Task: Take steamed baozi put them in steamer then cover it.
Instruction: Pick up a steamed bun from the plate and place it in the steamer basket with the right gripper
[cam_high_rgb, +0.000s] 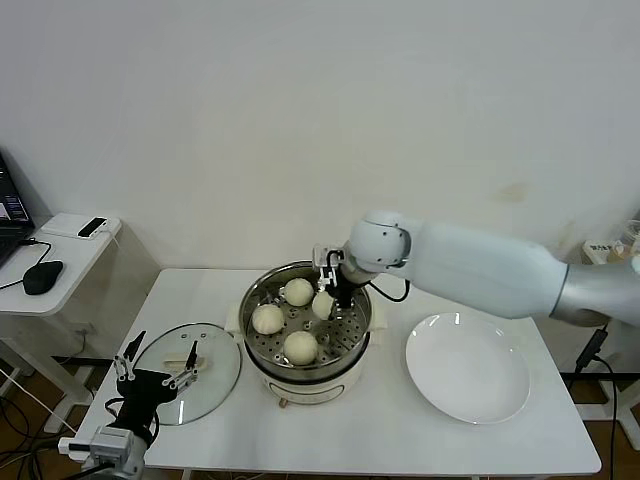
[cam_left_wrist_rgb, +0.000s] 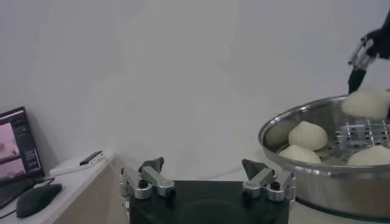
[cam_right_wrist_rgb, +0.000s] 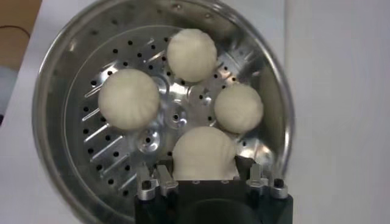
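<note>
The steamer (cam_high_rgb: 254, 345) stands mid-table with its perforated tray showing. Three cream-white baozi (cam_high_rgb: 299, 291) (cam_high_rgb: 267, 318) (cam_high_rgb: 301, 346) rest on the tray. My right gripper (cam_high_rgb: 327, 297) reaches into the pot's right side and is shut on a fourth baozi (cam_high_rgb: 322, 306), low over the tray. In the right wrist view this baozi (cam_right_wrist_rgb: 204, 151) fills the gap between my fingers (cam_right_wrist_rgb: 243, 168), inside the steamer (cam_right_wrist_rgb: 49, 91). The glass cover (cam_high_rgb: 215, 380) lies flat on the table left of the steamer. My left gripper (cam_high_rgb: 155, 366) hovers open over the cover's near-left part.
An empty white plate (cam_high_rgb: 468, 368) lies right of the steamer. A side desk (cam_high_rgb: 60, 250) with a mouse (cam_high_rgb: 42, 275) and a phone (cam_high_rgb: 92, 227) stands left of the table. The left wrist view shows the steamer (cam_left_wrist_rgb: 274, 131) and my left gripper (cam_left_wrist_rgb: 203, 165).
</note>
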